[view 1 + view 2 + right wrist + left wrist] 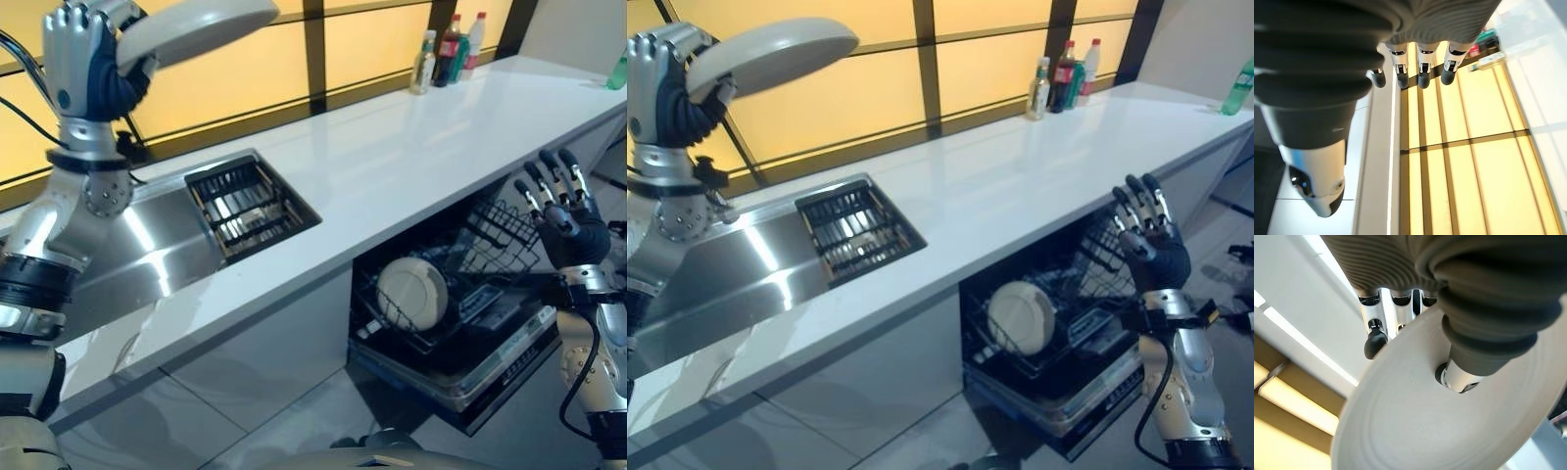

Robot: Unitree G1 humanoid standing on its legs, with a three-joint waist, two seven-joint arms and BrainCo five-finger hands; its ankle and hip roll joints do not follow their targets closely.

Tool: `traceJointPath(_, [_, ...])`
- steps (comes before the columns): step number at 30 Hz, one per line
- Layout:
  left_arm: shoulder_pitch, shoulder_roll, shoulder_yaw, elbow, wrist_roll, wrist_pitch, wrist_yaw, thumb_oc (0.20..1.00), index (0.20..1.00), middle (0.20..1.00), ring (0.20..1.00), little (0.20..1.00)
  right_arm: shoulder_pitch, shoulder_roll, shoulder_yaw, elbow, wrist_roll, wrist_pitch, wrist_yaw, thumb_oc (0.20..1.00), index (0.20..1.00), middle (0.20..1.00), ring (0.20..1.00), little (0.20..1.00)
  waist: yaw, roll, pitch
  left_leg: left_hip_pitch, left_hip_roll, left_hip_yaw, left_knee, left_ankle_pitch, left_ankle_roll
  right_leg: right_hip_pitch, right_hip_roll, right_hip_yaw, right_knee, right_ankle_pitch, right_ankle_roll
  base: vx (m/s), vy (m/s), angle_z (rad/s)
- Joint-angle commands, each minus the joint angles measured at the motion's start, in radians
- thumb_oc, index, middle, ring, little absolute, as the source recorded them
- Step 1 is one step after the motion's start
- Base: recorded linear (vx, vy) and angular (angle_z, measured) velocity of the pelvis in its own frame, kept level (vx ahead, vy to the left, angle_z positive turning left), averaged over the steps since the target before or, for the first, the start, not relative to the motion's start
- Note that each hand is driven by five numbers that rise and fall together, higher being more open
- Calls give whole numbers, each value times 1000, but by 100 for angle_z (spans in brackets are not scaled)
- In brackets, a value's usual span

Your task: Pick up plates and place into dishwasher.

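Left eye view: left hand (83, 69) pinches a plate (196, 26) high above the sink (147, 240); right hand (568, 220), fingers straight, hangs beside the dishwasher rack (460, 284) holding another plate (412, 293).

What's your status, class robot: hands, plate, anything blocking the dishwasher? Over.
Left hand pinching raised plate. Right hand open, empty, beside dishwasher rack. One plate in rack already. Path clear.
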Motion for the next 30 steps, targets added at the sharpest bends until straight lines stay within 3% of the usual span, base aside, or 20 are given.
traceJointPath(1, [27, -66, 135, -95, -170, -69, -77, 200, 200, 200, 200, 200, -62, 31, -39, -101, -78, -66, -9, 1000, 1000, 1000, 1000, 1000, 8, -31, -29, -10, -33, -20, 70, -130, 42, 21, -33, 44, -92, 87, 100, 0, 0, 0])
traceJointPath(4, [96, -175, 163, -166, -277, -98, -169, 200, 200, 200, 200, 200, -79, 48, -13, -121, -121, -47, -8, 1000, 1000, 1000, 1000, 1000, 20, -33, -30, -9, -37, -34, 69, -132, 44, 23, -32, 41, -91, 89, 99, 0, 0, 0])
traceJointPath(8, [182, -314, 155, -270, -424, -74, -323, 200, 200, 200, 200, 200, -116, 65, 30, -136, -159, -19, -16, 1000, 1000, 1000, 1000, 1000, 44, -40, -27, -13, -43, -57, 74, -136, 49, 28, -34, 28, -89, 82, 96, -8, -8, 2])
traceJointPath(14, [250, -463, 108, -343, -717, -16, -573, 200, 200, 200, 200, 200, -180, 119, 89, -143, -172, 34, -8, 1000, 1000, 1000, 1000, 1000, 78, -45, -18, -25, -50, -86, 83, -143, 54, 36, -40, 2, -93, 64, 90, -17, -33, 8])
traceJointPath(17, [271, -516, 73, -373, -873, -24, -706, 200, 200, 200, 200, 200, -212, 140, 122, -150, -149, 75, -8, 1000, 1000, 1000, 1000, 1000, 92, -45, -13, -27, -52, -95, 84, -146, 57, 40, -42, -11, -94, 56, 85, -9, -23, 14])
traceJointPath(19, [294, -545, 57, -399, -924, -33, -769, 200, 200, 200, 200, 200, -224, 163, 138, -156, -83, 109, 21, 1000, 1000, 1000, 1000, 1000, 100, -44, -9, -27, -52, -99, 86, -148, 57, 42, -45, -17, -91, 54, 84, 8, -18, 7])
traceJointPath(24, [337, -559, 21, -436, -998, 21, -827, 200, 200, 200, 200, 200, -212, 216, 169, -202, -29, 171, 34, 1000, 1000, 1000, 1000, 1000, 118, -46, -2, -27, -53, -115, 85, -147, 61, 50, -49, -30, -89, 45, 80, 26, -22, 13])
traceJointPath(30, [381, -558, -28, -401, -1004, 27, -855, 200, 200, 200, 200, 200, -230, 221, 211, -205, -18, 190, 16, 1000, 1000, 1000, 1000, 1000, 139, -56, 6, -32, -53, -126, 86, -147, 63, 55, -53, -45, -95, 45, 78, 5, -28, 5])
